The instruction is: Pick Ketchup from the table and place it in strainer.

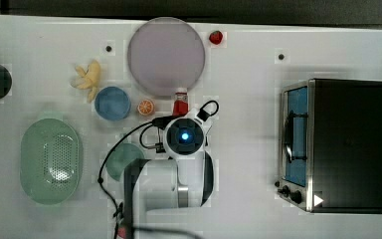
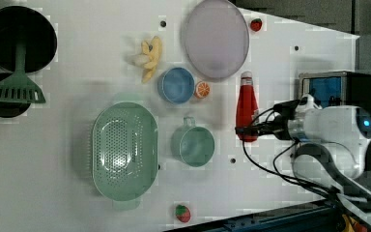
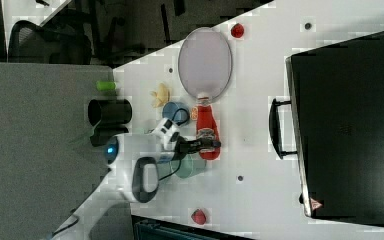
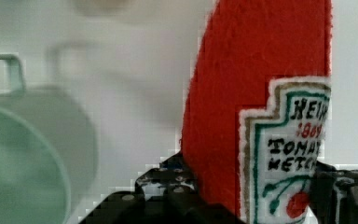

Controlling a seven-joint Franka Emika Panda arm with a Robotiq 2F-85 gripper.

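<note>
The strainer (image 2: 124,151) lies empty at about nine o'clock from the arm in the top view, well apart from everything the gripper is busy with. Next in size, the lilac plate (image 2: 216,38) sits at twelve o'clock from the bottle, its rim just beside the white cap. The green cup (image 2: 193,144) stands between the bottle and the strainer in the left view (a likely obstacle on a low path). The Ketchup (image 2: 247,107) is held on its side above the table, and the gripper (image 2: 249,129) has its fingers pinched on the lower body, one on each side of the label, as the wrist view shows.

By my reading, the grasp is made and the lift is under way; the bottle is off the table. The next move calls for a further straight rise, high enough to clear the cup, then a carry toward nine o'clock in the top view, ending over the strainer's perforated floor before release.
</note>
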